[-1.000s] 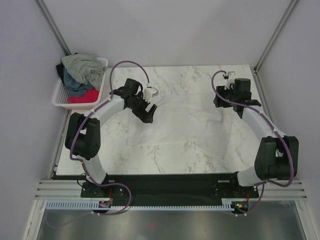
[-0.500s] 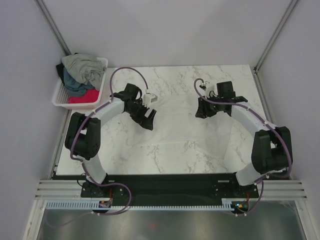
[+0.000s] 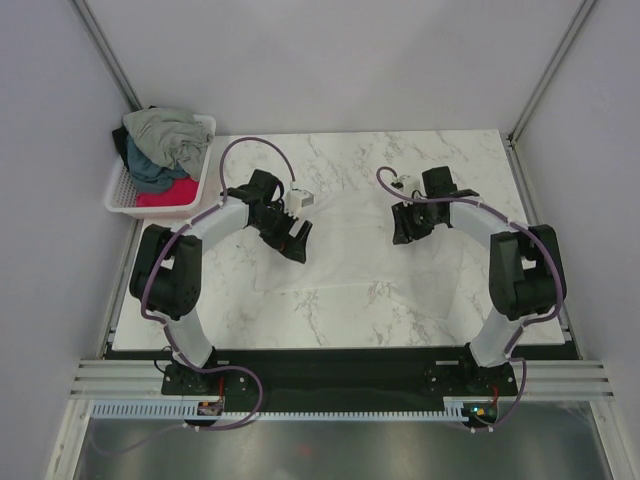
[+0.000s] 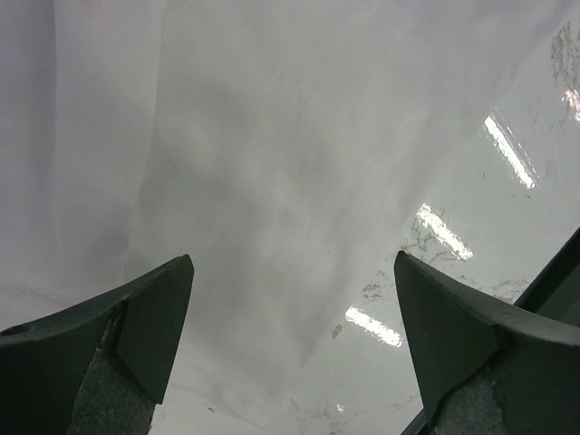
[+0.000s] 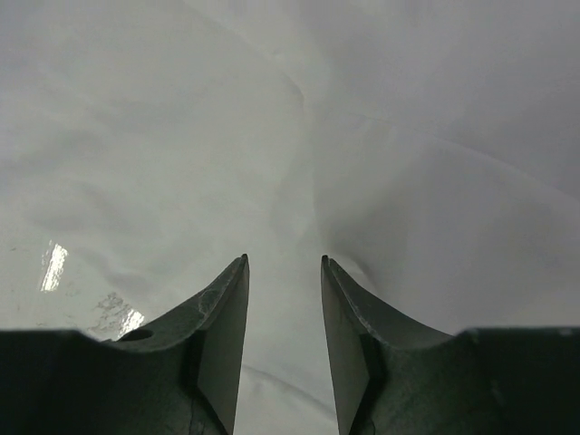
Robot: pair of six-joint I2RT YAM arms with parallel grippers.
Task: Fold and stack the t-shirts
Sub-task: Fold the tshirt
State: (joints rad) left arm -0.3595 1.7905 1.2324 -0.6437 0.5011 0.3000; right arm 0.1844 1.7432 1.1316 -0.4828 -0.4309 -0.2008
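Note:
A plain white t-shirt (image 3: 350,255) lies spread flat on the marble table (image 3: 330,315). My left gripper (image 3: 298,240) hovers low over the shirt's left part, its jaws wide open and empty; the wrist view shows white cloth (image 4: 272,163) and the shirt's edge below it (image 4: 292,256). My right gripper (image 3: 404,230) is over the shirt's right part, its jaws a narrow gap apart with creased white cloth (image 5: 390,163) beneath (image 5: 284,257). Grey-green (image 3: 165,130), dark teal (image 3: 150,172) and red-pink (image 3: 165,193) shirts lie piled in the basket.
The white lattice basket (image 3: 118,196) stands off the table's far left corner. Grey walls and metal frame posts enclose the table. Bare marble (image 4: 507,208) shows beside the shirt's edge. The arm bases sit on the black strip (image 3: 340,365) at the near edge.
My right gripper has swung left from the table's right rear onto the shirt's right part. My left gripper has shifted slightly toward the near edge over the shirt.

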